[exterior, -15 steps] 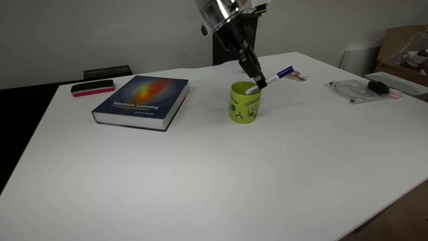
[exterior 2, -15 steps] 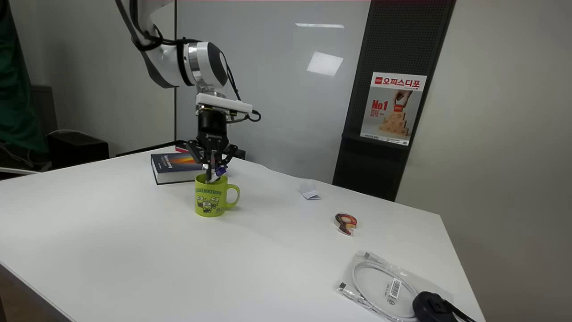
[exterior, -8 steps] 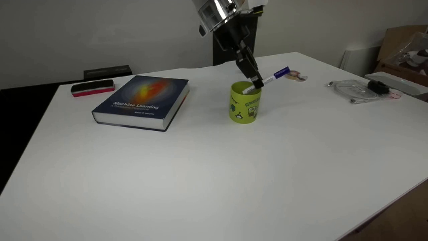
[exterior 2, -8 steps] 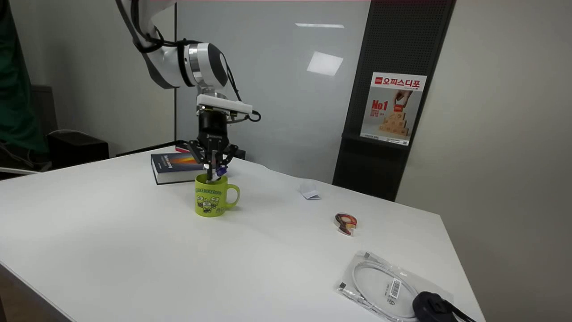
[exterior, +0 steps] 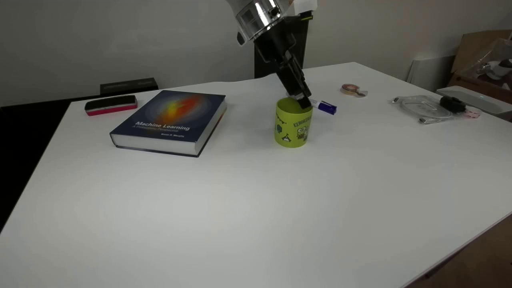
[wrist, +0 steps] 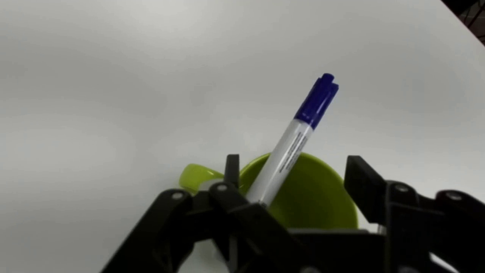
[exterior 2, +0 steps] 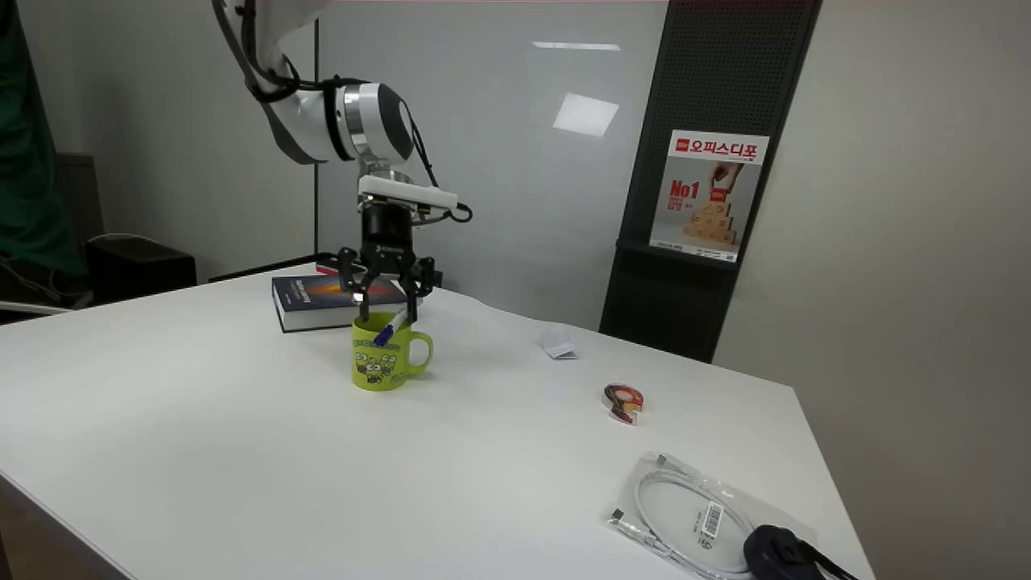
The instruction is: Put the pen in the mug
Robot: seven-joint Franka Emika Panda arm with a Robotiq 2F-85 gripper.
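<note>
The yellow-green mug (exterior: 291, 130) stands upright on the white table in both exterior views, its handle pointing right in an exterior view (exterior 2: 420, 354). Across its opening slants the white pen (wrist: 282, 159), with the blue cap (wrist: 317, 100) sticking out past the rim and tipped downward. The pen's lower end is hidden behind a finger in the wrist view. My gripper (wrist: 294, 165) stands open right over the mug (wrist: 314, 197), its fingers (exterior 2: 411, 310) at about rim height on either side. The pen lies between them, not clamped; whether it touches one finger I cannot tell.
A thick dark-blue book (exterior: 168, 120) lies beside the mug, with a red-and-black eraser (exterior: 111, 106) behind it. Farther along the table are a folded white paper (exterior 2: 557, 342), a tape roll (exterior 2: 623, 403) and a bagged cable (exterior 2: 693, 507).
The gripper has opened and let go of the pen. Its blue cap has swung down from pointing upward to hanging over the mug's rim. My arm has shifted slightly; the mug has stayed put.
</note>
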